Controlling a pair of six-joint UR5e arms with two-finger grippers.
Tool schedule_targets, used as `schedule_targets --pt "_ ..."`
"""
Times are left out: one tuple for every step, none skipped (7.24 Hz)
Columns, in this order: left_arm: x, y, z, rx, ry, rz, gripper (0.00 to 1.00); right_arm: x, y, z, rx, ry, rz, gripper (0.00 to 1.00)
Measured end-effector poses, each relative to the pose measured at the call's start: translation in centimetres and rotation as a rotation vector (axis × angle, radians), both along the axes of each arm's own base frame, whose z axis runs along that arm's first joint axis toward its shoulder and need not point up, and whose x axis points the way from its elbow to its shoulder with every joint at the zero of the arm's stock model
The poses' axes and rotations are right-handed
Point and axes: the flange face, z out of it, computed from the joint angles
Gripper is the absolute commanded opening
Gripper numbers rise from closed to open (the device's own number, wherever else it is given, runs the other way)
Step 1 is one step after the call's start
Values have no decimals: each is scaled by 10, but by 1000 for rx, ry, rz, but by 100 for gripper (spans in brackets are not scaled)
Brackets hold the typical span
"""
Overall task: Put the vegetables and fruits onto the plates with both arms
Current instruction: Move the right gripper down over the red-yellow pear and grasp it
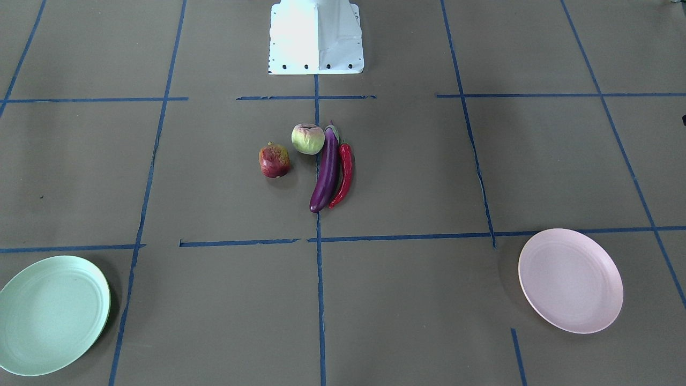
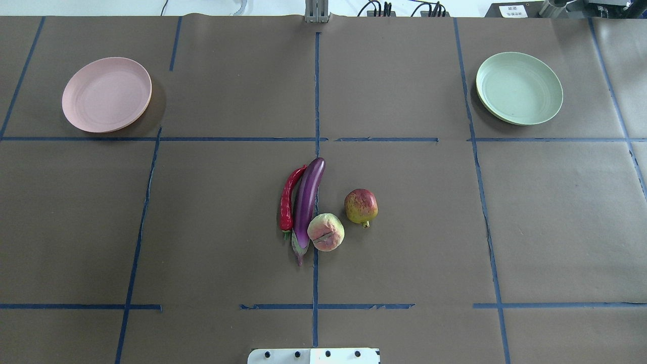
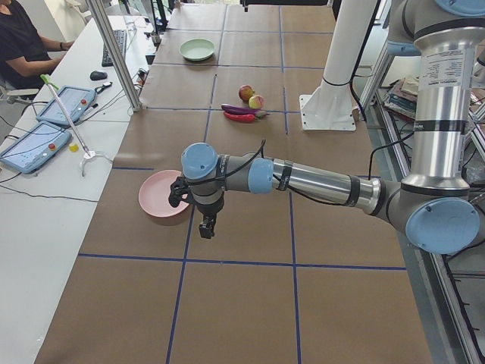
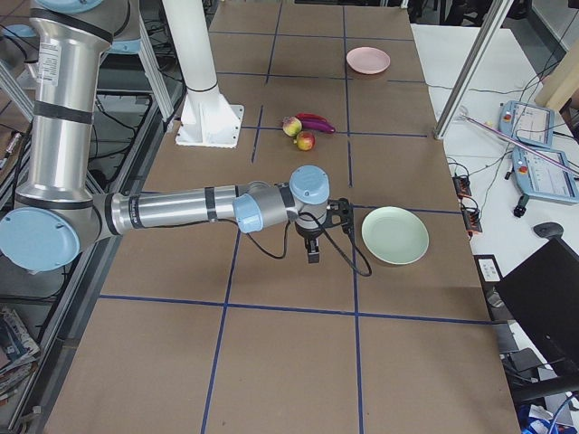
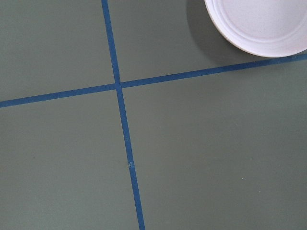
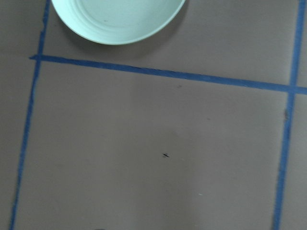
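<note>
Status: nothing placed yet. The eggplant (image 2: 307,202), chili pepper (image 2: 289,199) and peach-like fruit (image 2: 326,232) lie packed together mid-table (image 2: 202,227), with the mottled fruit (image 2: 361,206) just beside them. The pink plate (image 2: 106,94) and green plate (image 2: 519,88) hold nothing.

The left arm's fingers (image 3: 208,227) hover near the pink plate and the right arm's fingers (image 4: 312,253) near the green one. How far either pair is open cannot be told, but neither holds anything. Open table surrounds the cluster.

Left arm (image 3: 318,182) silver-grey; right arm (image 4: 172,210) alike (light-blue caps (image 3: 199,161), black cables (image 4: 348,259)); 1 white base (image 1: 316,37).
</note>
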Motion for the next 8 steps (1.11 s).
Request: schedule_targets --pt "1 -1 0 11 1 3 100 -47 -15 -41 -42 -46 23 100" --pt "7 -1 0 15 2 14 100 -103 -28 -87 -85 -82 36 100" --pt "15 -2 -1 7 3 22 100 -169 -33 -137 -126 -104 53 100" --pt "22 -2 -2 -12 4 14 100 -238 -25 -184 -154 -116 67 100" --pt "26 -3 -6 -20 6 4 100 -306 -8 -228 -165 -118 84 100" --pt "28 -3 -11 -14 9 -2 100 -360 8 -267 -170 -100 99 100" --pt "28 -2 -15 -6 11 -4 100 -402 20 -296 -175 -62 109 100" --pt "28 -2 -21 5 13 -5 100 -435 29 -310 -169 -19 121 100"
